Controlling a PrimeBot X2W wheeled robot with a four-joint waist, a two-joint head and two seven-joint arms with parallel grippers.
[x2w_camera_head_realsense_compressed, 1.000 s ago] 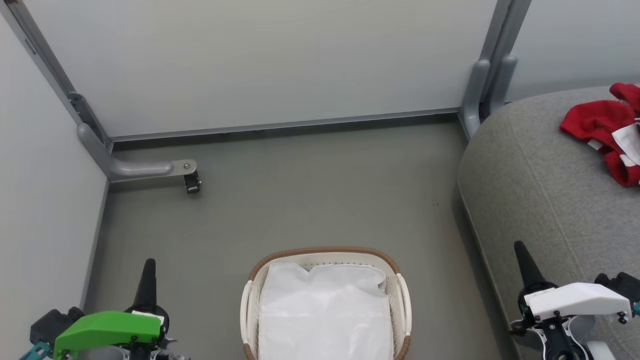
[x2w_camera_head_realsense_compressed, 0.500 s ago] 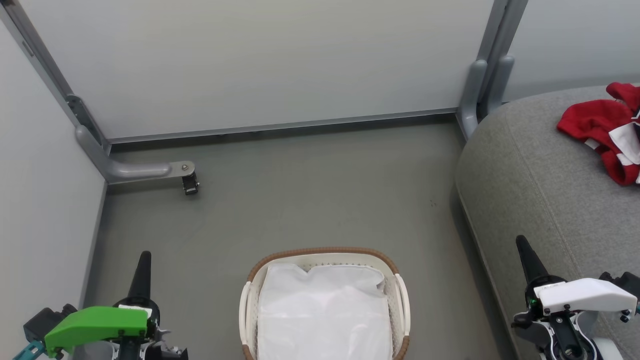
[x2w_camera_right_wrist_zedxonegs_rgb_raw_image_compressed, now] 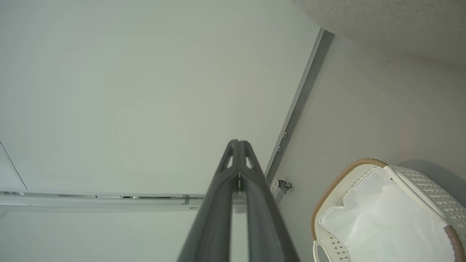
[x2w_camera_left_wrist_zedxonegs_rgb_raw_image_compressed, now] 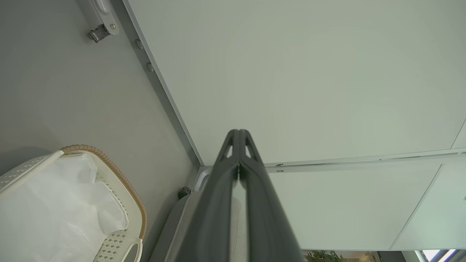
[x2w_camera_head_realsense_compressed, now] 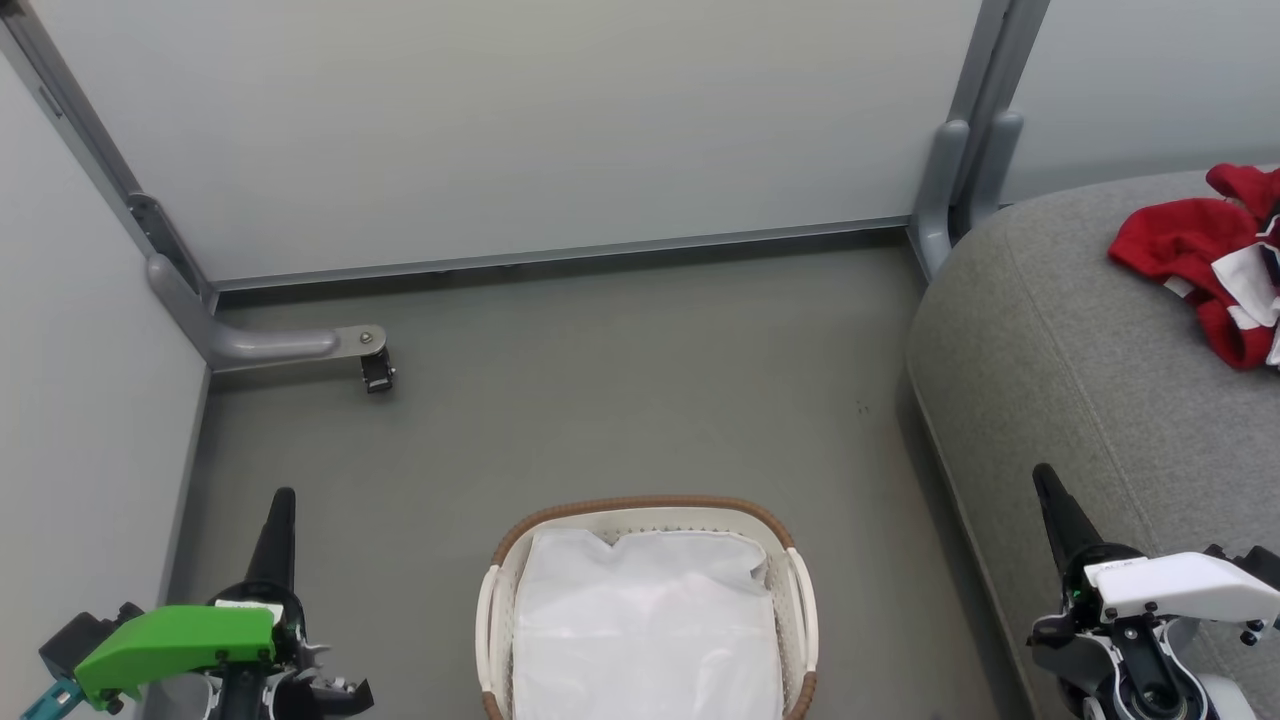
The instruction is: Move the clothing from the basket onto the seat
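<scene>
The basket (x2w_camera_head_realsense_compressed: 646,507) stands on the floor at bottom centre, white perforated plastic with a brown rim, and a plain white cloth sheet (x2w_camera_head_realsense_compressed: 645,625) lines its inside. Red clothing (x2w_camera_head_realsense_compressed: 1200,260) with white panels lies bunched on the grey seat (x2w_camera_head_realsense_compressed: 1060,350) at the right edge. My left gripper (x2w_camera_head_realsense_compressed: 282,500) is shut at the lower left, left of the basket, holding nothing. My right gripper (x2w_camera_head_realsense_compressed: 1044,476) is shut at the lower right, over the seat's front edge, also holding nothing. The basket (x2w_camera_left_wrist_zedxonegs_rgb_raw_image_compressed: 120,174) (x2w_camera_right_wrist_zedxonegs_rgb_raw_image_compressed: 342,178) appears in both wrist views beside the shut fingers (x2w_camera_left_wrist_zedxonegs_rgb_raw_image_compressed: 238,153) (x2w_camera_right_wrist_zedxonegs_rgb_raw_image_compressed: 238,160).
Pale partition walls (x2w_camera_head_realsense_compressed: 520,130) close off the back and left. A grey foot with a small caster (x2w_camera_head_realsense_compressed: 378,370) juts onto the floor at the left. A grey post (x2w_camera_head_realsense_compressed: 950,190) stands between the wall and the seat. Open grey floor (x2w_camera_head_realsense_compressed: 620,390) lies beyond the basket.
Both grippers have shifted slightly: the left one has risen a little and drifted left, the right one has risen a little. The whole picture has edged left, so the camera has moved too.
</scene>
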